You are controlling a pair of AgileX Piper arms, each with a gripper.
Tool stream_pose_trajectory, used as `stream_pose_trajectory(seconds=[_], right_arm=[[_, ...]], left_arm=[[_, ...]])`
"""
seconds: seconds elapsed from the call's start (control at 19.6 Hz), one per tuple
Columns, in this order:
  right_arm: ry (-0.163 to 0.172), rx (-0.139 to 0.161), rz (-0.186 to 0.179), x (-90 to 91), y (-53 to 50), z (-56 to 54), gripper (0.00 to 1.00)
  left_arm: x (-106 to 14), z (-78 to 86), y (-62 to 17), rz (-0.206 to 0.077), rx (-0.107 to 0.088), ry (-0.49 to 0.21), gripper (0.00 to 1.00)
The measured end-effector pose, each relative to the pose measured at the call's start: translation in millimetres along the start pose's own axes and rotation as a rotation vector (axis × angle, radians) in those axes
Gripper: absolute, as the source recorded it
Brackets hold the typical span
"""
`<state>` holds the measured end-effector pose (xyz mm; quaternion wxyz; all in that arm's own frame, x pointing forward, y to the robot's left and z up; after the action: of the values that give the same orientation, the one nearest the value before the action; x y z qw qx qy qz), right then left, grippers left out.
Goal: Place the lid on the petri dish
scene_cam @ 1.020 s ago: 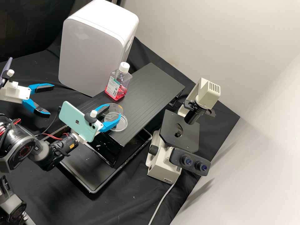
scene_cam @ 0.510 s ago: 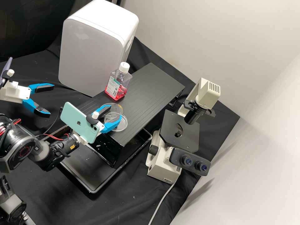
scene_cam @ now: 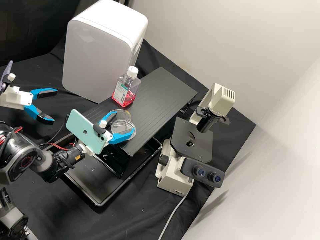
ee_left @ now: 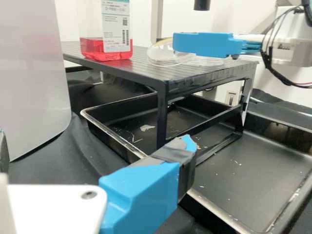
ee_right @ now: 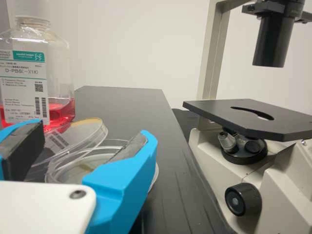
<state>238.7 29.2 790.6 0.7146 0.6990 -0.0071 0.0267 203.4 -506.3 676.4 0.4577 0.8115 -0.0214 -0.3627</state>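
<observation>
Over the last second the right hand [scene_cam: 125,122], its fingers at first closed against the rim of the clear lid [scene_cam: 121,126], has shifted it slightly until it lies over the petri dish [scene_cam: 130,124]. The fingers have now opened and let go of the lid. The left hand [scene_cam: 55,105] hangs wide open and empty, well apart. The dish looks empty, and the capped culture flask [scene_cam: 125,90] behind it holds a shallow layer of red liquid.

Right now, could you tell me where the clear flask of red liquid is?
In the high view, the clear flask of red liquid stands upright on the black ribbed platform, at its left edge beside the white rounded box.
</observation>
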Motion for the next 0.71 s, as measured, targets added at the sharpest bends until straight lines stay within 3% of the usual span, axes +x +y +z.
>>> stream_pose_trajectory(seconds=[0.31,0.61,0.71], right_arm=[[0.007,0.001,0.008,-0.6,1.9,-1.7,1.00],[0.031,0.018,0.075,-7.9,19.2,-7.5,1.00],[0.038,0.034,0.081,-9.9,20.9,-8.8,1.00]], left_arm=[[0.0,0.0,0.0,0.000,0.000,0.000,1.00],[0.6,-0.9,-2.4,-0.010,-0.003,0.004,1.00],[0.6,-0.9,-2.4,-0.010,-0.003,0.004,1.00]])
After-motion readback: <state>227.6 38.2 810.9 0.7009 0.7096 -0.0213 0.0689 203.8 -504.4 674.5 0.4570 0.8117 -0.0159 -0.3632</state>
